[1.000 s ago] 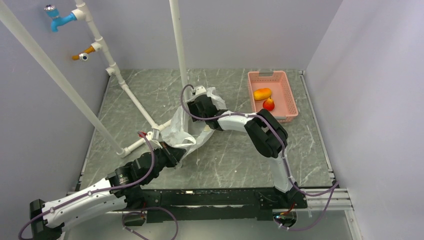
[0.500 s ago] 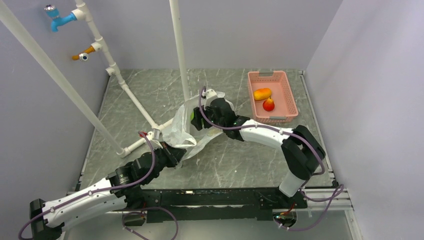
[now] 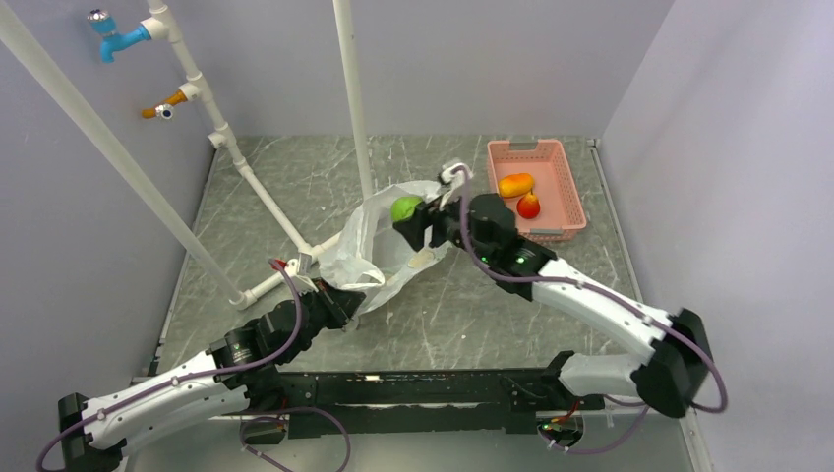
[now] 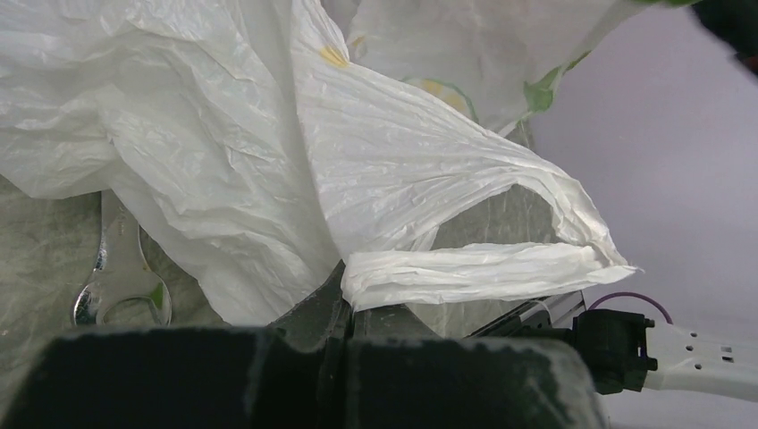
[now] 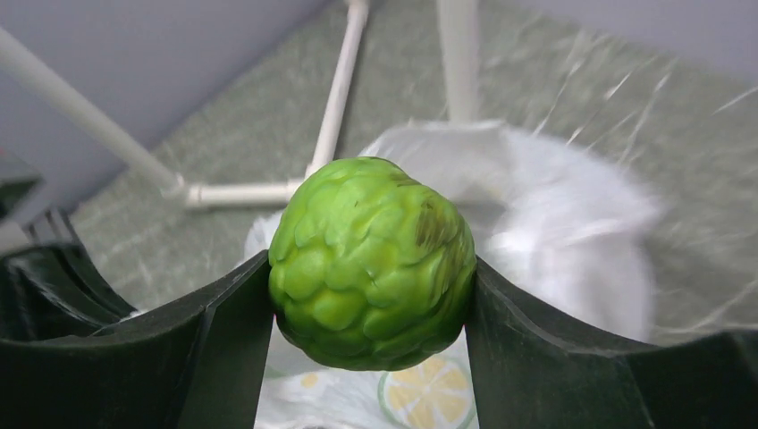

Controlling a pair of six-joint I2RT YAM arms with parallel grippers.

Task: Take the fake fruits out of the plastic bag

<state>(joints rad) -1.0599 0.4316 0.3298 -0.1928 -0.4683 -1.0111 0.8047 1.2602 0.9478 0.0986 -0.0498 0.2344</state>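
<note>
My right gripper (image 3: 413,218) is shut on the round, bumpy green fruit (image 3: 404,208) and holds it above the open mouth of the white plastic bag (image 3: 369,246). In the right wrist view the green fruit (image 5: 373,262) sits between the two black fingers, with the bag (image 5: 572,214) below. My left gripper (image 3: 341,303) is shut on the bag's near handle loop (image 4: 465,273); the bag's body (image 4: 223,161) rises beyond it. The orange-yellow mango (image 3: 515,184) and the red pear-shaped fruit (image 3: 529,206) lie in the pink basket (image 3: 565,182).
White PVC pipes (image 3: 266,202) run across the left of the marble tabletop, and an upright pole (image 3: 352,98) stands just behind the bag. Grey walls close in the back and the right side. A metal wrench (image 4: 121,286) lies beside the bag.
My right arm has pulled back out of the bag towards the right, lifting the green fruit clear of the bag's mouth. The left arm has held still on the bag.
</note>
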